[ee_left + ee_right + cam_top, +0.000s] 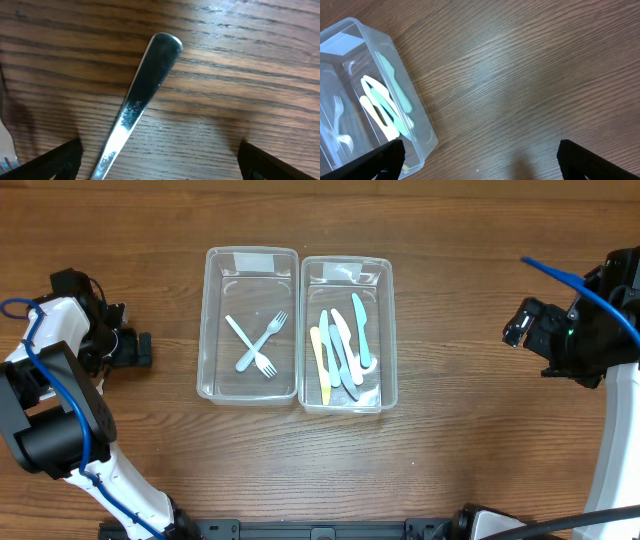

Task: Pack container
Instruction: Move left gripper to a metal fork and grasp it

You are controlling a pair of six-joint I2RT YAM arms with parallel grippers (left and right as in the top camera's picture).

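Note:
Two clear plastic containers stand side by side mid-table. The left container (205,330) holds two pale forks (258,345). The right container (391,330) holds several pastel knives (343,345); both also show in the right wrist view (417,130), (385,102). My left gripper (135,348) is open at the far left, low over the table. In the left wrist view a shiny metal utensil handle (142,95) lies on the wood between its spread jaws (160,162), nearer the left finger, not gripped. My right gripper (520,325) is open and empty (480,160), right of the containers.
The table is brown wood (460,440). A pale object (7,145) shows at the left edge of the left wrist view; I cannot tell what it is. Blue cables run along both arms.

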